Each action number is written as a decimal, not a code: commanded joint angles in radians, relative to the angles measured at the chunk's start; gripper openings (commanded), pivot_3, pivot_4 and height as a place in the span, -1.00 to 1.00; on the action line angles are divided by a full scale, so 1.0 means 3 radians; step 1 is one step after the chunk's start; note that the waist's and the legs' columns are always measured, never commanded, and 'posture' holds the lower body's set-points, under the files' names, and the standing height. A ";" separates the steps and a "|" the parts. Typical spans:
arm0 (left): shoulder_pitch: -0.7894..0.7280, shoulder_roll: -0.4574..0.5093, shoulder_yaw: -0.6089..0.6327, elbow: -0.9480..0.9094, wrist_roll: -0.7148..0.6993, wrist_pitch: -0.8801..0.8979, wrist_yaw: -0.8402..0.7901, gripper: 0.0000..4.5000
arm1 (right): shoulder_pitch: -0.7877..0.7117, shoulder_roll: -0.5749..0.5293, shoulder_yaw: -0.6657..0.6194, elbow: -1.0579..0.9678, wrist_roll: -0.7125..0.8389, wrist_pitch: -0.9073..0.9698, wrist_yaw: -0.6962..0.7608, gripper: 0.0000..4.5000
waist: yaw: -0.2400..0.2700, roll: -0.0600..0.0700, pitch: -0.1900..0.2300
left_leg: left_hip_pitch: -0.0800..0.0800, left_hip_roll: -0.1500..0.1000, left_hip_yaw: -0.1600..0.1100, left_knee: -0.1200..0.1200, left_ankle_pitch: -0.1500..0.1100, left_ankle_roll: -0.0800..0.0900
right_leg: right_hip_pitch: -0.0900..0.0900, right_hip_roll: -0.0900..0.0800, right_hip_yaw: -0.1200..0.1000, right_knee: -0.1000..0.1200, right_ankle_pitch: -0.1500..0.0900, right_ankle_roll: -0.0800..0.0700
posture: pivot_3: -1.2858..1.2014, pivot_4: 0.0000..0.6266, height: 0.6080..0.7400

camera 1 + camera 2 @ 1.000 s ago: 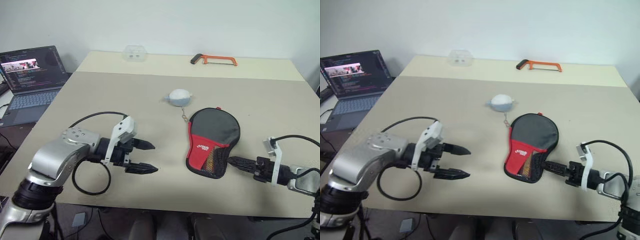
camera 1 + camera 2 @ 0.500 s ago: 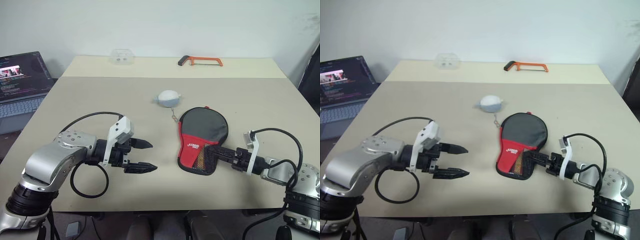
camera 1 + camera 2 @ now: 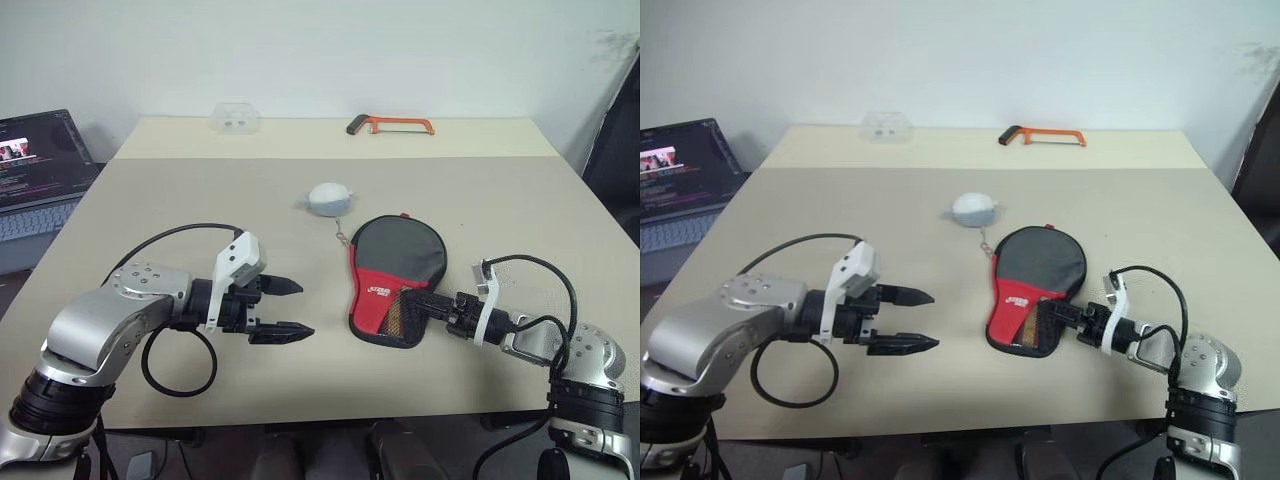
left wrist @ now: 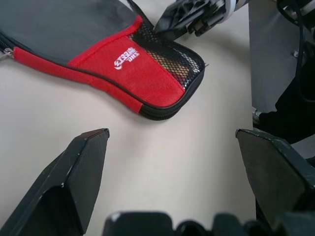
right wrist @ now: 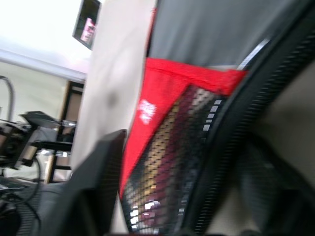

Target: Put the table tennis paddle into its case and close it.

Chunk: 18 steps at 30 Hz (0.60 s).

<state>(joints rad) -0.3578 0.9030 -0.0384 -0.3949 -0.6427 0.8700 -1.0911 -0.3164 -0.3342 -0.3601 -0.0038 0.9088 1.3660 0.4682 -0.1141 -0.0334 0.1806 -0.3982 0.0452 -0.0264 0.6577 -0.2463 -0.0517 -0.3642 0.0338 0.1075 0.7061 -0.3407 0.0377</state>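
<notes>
Nearest to you, along the front edge of the desk [image 3: 500, 200], your two arms reach in from either side. The left gripper [image 3: 290, 310] hovers over the bare desk surface toward the front-left, pointing across toward the right, and its jaws stand wide apart with nothing between them (the left wrist view shows both black fingers [image 4: 74, 177] well clear of the desk and of the case). The right gripper [image 3: 425, 302] comes in low from the front-right and its tips are at the mesh-pocket end of the case [image 3: 395, 270]; in the right wrist view the mesh and black piping sit right between its fingers, but you cannot tell whether the jaws have actually closed on the fabric or merely touch it.

The case lies flat near the middle of the desk, a little right of centre, its red part and white logo toward the front edge and its rounded black part pointing away. A short chain runs from its far-left rim toward a small grey rounded pouch [image 3: 327, 197] just beyond it.

Along the far edge lie an orange hacksaw [image 3: 390, 125] and, left of it, a small clear container [image 3: 233, 118]. Off the desk's left edge stands an open laptop [image 3: 35, 160].
</notes>
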 commanded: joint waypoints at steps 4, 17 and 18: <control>-0.0045 0.0010 0.0014 -0.0056 0.0010 -0.0074 0.0001 1.00 | 0.0108 -0.0003 0.0337 0.0030 -0.0097 0.0093 0.0028 -0.59 | 0.0000 -0.0029 -0.0019 | 0.0005 0.0000 0.0007 -0.0035 0.0000 0.0000 | -0.0003 0.0005 0.0017 -0.0027 0.0006 -0.0010 | 0.03 -0.52 1.00; -0.0025 0.0097 0.0033 -0.0065 0.0030 -0.0078 -0.0047 1.00 | 0.0316 -0.1359 0.1995 -0.0577 -0.0617 -0.0804 0.1767 -0.99 | 0.0102 -0.0038 -0.0025 | -0.0015 0.0007 0.0003 -0.0052 -0.0009 -0.0011 | -0.0016 0.0013 0.0010 -0.0066 0.0007 -0.0016 | 0.03 -0.52 1.00; -0.0018 0.0106 0.0042 -0.0078 0.0025 -0.0068 -0.0045 1.00 | 0.0302 -0.1453 0.2110 -0.0570 -0.0712 -0.0934 0.1917 -0.99 | 0.0104 -0.0038 -0.0024 | -0.0018 0.0008 0.0002 -0.0052 -0.0010 -0.0013 | -0.0016 0.0013 0.0007 -0.0070 0.0011 -0.0023 | 0.03 -0.52 1.00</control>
<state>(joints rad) -0.3593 0.9183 -0.0396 -0.3945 -0.6334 0.8602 -1.1015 -0.2597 -0.7558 0.1520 -0.1827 0.7392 1.1171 0.9561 -0.0830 -0.0448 0.1733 -0.4046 0.0477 -0.0262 0.6421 -0.2497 -0.0559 -0.3691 0.0375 0.1058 0.6828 -0.3371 0.0301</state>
